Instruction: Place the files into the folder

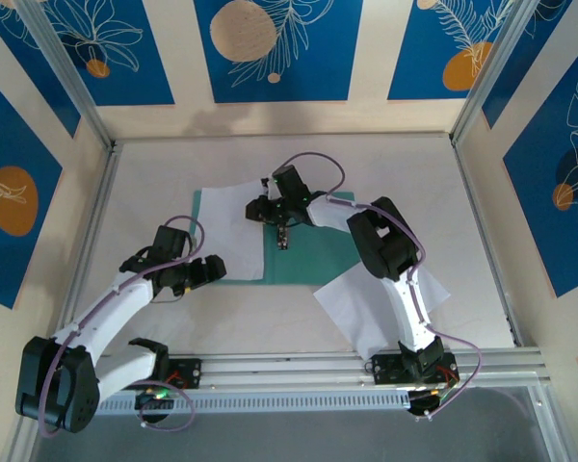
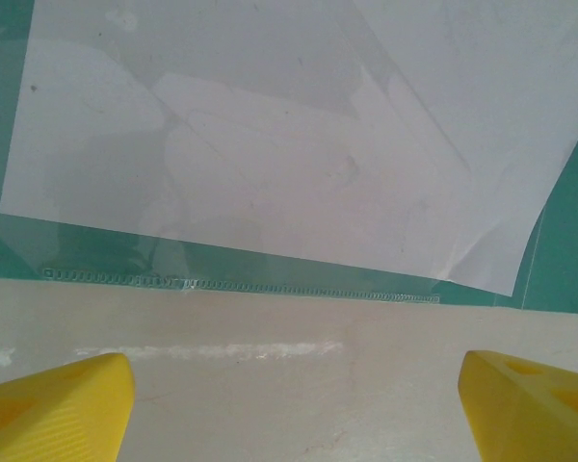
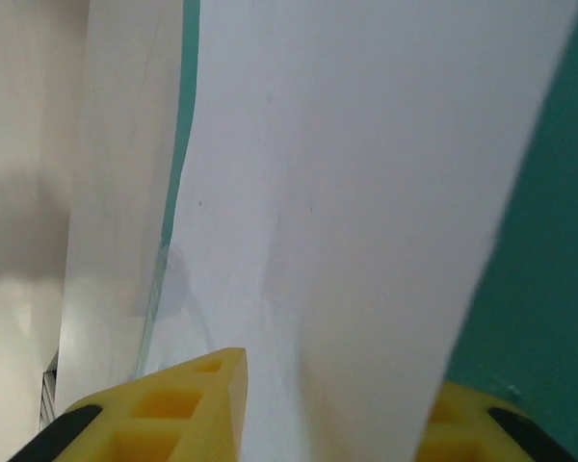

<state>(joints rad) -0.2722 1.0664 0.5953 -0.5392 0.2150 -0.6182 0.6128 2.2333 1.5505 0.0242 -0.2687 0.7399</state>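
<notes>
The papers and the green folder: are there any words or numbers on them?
None to read. The sheet on the folder is blank, the other sheet too, and the folder is plain green. The blue wall panels show only leaf and circle drawings, no letters.

Bare table (image 1: 159, 173) lies open left of the folder (image 1: 313, 262); the right arm (image 1: 385, 241) crosses its right leaf.

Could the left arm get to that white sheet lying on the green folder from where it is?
Probably yes. The left arm has its jaws open just short of the folder, the sheet straight ahead, only bare table between. The right arm is at the sheet's other edge.
</notes>
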